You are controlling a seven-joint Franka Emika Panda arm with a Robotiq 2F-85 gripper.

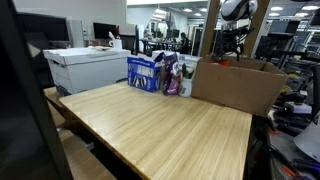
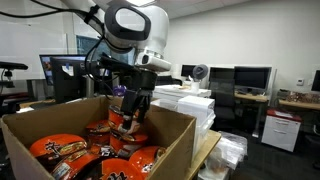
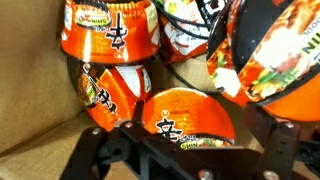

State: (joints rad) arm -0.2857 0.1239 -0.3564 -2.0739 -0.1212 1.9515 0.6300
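Note:
My gripper hangs inside an open cardboard box, which stands at the far right corner of the table in an exterior view. The box holds several orange instant noodle bowls. In the wrist view my gripper is open, its black fingers on either side of one orange noodle bowl with a black character on the lid. A gap shows at the right finger. More bowls are piled beyond it against the box wall.
A wooden table carries the box and some blue and purple snack packages. A white storage box stands behind the table. White boxes and desks with monitors stand beyond the cardboard box.

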